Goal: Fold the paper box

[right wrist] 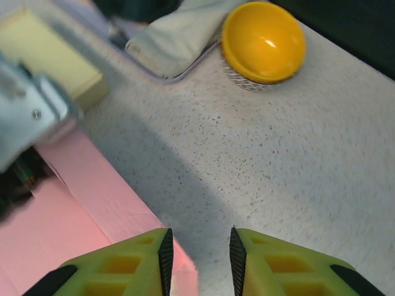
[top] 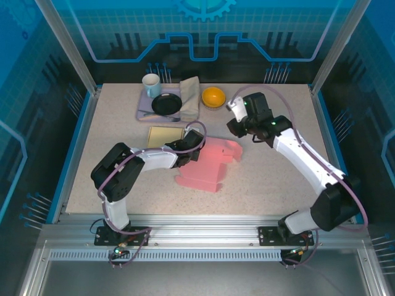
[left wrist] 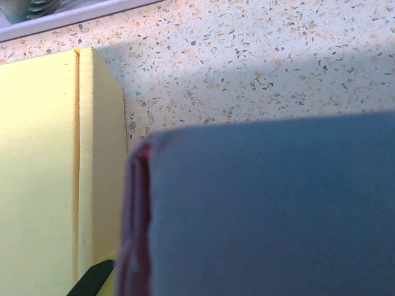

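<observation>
Top external: pink paper box [top: 213, 165] flat, long axis near-left to far-right

Matt, speckled stone-look finish on the table [top: 271, 179], faintly grainy. Thin pink paper on the paper box [top: 207, 169], matt, with crisp creases; close up and blurred in the left wrist view, perhaps smooth card. Glossy, hard-looking plastic on the orange-yellow bowl [right wrist: 264, 41], with a bright highlight. Soft, matt weave on the cloth [top: 190, 97]. Smooth and dull on the pale yellow board [left wrist: 43, 185]. Moulded yellow-green plastic on the right gripper [right wrist: 199, 262], with ribbed black pads [right wrist: 165, 259]. Brushed metal along the frame [top: 197, 237].
</observation>
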`<state>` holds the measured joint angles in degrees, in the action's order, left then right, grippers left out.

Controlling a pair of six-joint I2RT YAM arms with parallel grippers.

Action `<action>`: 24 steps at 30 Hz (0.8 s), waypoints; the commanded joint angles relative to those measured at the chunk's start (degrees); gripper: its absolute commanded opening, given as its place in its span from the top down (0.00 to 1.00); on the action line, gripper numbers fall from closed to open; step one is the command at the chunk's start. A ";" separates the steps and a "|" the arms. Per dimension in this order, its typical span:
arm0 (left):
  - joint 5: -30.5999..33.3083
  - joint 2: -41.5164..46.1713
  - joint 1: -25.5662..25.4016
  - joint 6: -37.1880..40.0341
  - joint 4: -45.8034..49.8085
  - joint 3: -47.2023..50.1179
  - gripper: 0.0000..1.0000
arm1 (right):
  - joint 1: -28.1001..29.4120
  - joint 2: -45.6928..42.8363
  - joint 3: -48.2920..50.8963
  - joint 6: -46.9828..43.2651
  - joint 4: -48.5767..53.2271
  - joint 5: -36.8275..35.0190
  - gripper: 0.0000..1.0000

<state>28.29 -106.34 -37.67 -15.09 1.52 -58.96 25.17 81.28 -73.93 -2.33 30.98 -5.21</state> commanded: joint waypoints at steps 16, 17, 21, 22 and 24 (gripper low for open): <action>5.71 0.93 -2.59 -3.81 7.46 -0.14 1.00 | 2.60 8.31 8.53 40.37 -9.95 12.17 0.64; 5.79 1.00 -2.61 -3.80 7.40 -0.11 1.00 | 2.56 8.67 8.67 40.38 -9.85 11.50 0.63; 5.76 0.85 -2.72 -3.81 7.36 -0.19 1.00 | 2.05 9.41 9.22 39.94 -9.83 9.85 0.62; 5.74 0.83 -2.69 -3.87 7.36 -0.19 1.00 | 1.78 9.60 9.49 39.91 -10.02 9.83 0.62; 5.79 0.80 -2.69 -3.80 7.40 -0.19 1.00 | 1.26 9.94 9.86 40.32 -9.98 9.94 0.61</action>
<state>32.14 -106.10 -39.92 -19.59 4.34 -59.11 27.20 90.13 -65.12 36.64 22.06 4.99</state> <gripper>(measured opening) 0.099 0.386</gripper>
